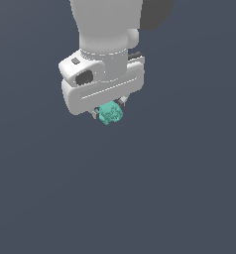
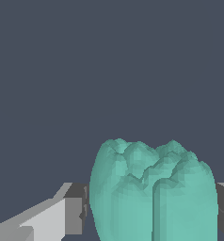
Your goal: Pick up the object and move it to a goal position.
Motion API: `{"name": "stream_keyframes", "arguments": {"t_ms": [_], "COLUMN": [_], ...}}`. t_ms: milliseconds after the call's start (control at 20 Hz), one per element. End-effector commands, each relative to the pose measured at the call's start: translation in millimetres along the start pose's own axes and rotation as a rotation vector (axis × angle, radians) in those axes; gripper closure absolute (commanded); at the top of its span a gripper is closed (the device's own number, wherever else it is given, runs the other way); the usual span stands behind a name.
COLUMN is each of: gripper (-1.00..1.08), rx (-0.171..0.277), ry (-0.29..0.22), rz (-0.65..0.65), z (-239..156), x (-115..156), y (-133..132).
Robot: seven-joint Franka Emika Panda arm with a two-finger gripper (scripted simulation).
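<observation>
Your gripper (image 1: 109, 112) clamps teal object (image 1: 111, 113) between fingers (image 2: 74, 214); object bulges out toward 6 o'clock under white hand.

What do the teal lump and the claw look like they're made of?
Teal lump: matte, faceted and bumpy with no highlights; a simulator render, so the material is unclear, maybe rubber or clay. Claw: smooth white shell, plastic-looking, with dark grey fingers pressed on either side.
</observation>
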State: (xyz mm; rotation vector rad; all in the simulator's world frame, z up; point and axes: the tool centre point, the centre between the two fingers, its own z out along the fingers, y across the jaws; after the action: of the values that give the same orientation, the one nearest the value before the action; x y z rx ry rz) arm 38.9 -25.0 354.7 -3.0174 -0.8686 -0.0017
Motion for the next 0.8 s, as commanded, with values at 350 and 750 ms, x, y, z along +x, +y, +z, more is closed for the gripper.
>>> {"name": "stream_keyframes", "arguments": {"t_ms": [350, 750], "gripper": [1.08, 1.08], "rx": [0.000, -0.001], "ry": [-0.001, -0.001], "rz": [0.000, 0.001], "z": [-49, -78], "x": [11, 18], "y": [25, 41]}}
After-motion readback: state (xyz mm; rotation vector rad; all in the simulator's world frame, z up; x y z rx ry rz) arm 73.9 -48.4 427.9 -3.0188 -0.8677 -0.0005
